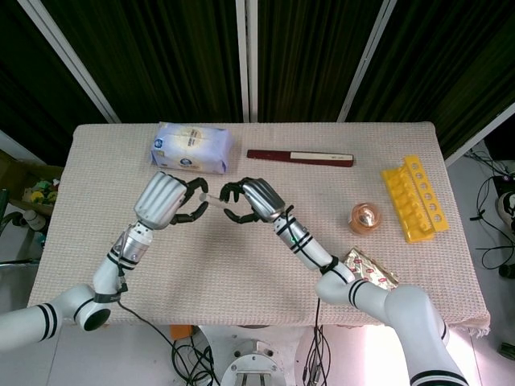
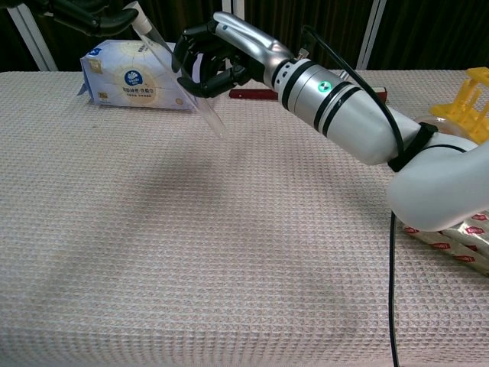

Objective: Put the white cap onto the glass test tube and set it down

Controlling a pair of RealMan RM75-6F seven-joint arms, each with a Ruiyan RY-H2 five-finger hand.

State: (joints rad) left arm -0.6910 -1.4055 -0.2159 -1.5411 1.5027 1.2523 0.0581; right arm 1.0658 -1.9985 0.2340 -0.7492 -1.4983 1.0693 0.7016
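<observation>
A: Starting from the table [image 1: 241, 265]: anything set down yet?

B: Nothing. Still at the capping step, judging by both hands meeting mid-air, left of centre in the head view.

A: And the right hand [image 1: 251, 199]?

B: Curled tight around the middle of the glass test tube [image 2: 208, 115], slanting from upper left down toward the cloth in the chest view, bottom end clear of the table.

A: Left hand [image 1: 165, 201]?

B: Fingers pinched in at the tube's upper end, seemingly on the white cap [image 1: 206, 195]. Cannot tell whether fully seated.

A: Next, then?

B: Probably a firm push along the tube's axis, then letting go on the left and lowering gently, nearly flat, to avoid rolling.
</observation>
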